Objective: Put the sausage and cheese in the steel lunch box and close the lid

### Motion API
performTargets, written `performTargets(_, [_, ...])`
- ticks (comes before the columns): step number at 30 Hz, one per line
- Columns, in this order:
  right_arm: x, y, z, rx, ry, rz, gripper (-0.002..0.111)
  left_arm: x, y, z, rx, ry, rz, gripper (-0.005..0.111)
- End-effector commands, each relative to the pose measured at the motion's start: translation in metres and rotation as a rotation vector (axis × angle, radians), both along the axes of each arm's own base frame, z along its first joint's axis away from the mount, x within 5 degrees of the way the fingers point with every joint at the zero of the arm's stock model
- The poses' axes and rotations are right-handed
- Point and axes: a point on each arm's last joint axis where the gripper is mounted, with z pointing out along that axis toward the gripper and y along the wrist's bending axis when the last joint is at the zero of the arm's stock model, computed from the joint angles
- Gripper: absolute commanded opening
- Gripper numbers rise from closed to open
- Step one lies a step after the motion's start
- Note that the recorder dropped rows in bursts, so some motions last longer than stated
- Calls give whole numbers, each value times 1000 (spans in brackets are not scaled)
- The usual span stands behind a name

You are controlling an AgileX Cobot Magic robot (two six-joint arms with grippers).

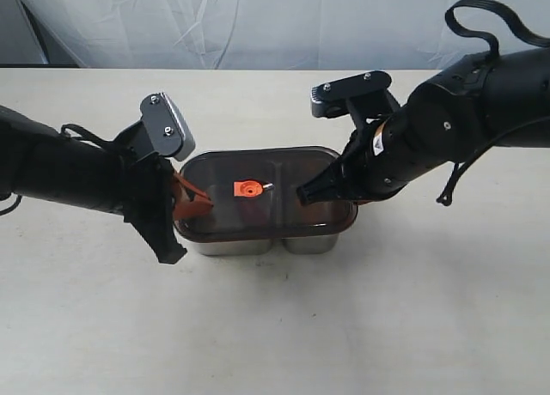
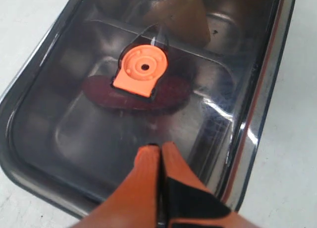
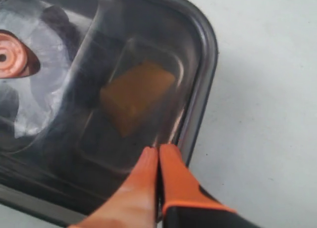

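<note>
Exterior view: the lid (image 1: pixel 258 176) is being seen lying on the steel lunch box (image 1: pixel 249 245), which is sitting on the surface (image 1: pixel 275 326). The left fingers (image 1: pixel 194 208) are being held pressed together, tips on the lid at one short end of the box. The right fingers (image 1: pixel 314 191) are likewise being held together, tips on or just over the lid at the opposite short end. Nothing is being gripped by either.

Judgement: the closed tips are probably being used as pushers, one at each end of the box, so that the lid is being seated evenly rather than tipped.

Left wrist view: the sausage (image 2: pixel 168 96) is being shown through the smoky lid, inside the box, beneath the orange valve tab (image 2: pixel 141 69). The cheese (image 2: pixel 181 20) is being shown in the farther compartment.

Right wrist view: the cheese is being confirmed in the compartment nearest the right fingers.

Neither food item is being resolved in the exterior view. Whether the lid is fully seated on the box cannot be told.
</note>
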Motion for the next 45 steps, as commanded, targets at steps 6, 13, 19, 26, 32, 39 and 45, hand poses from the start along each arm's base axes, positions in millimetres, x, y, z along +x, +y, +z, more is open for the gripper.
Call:
performTargets(6, [3,5,-35,-68,82,9,0,-1,-1,-11,25,28,-10,0])
performTargets(13, [3,5,-39,-73,92,6,0,-1,0,-13,43,21,-15,0])
performTargets(19, [3,5,-39,-72,93,5,0,-1,0,-14,41,29,-18,0])
performTargets(26, [5,8,-29,-25,39,9,0,0,-1,2,15,-21,-16,0])
performTargets(32, [3,5,-12,0,10,9,0,-4,0,24,-29,-79,-4,0])
performTargets(39, [-3,5,-4,-8,17,19,0,-10,-4,31,-81,-61,-57,0])
performTargets(45, [-12,13,-4,-13,21,57,0,-12,-4,30,-92,-39,-56,0])
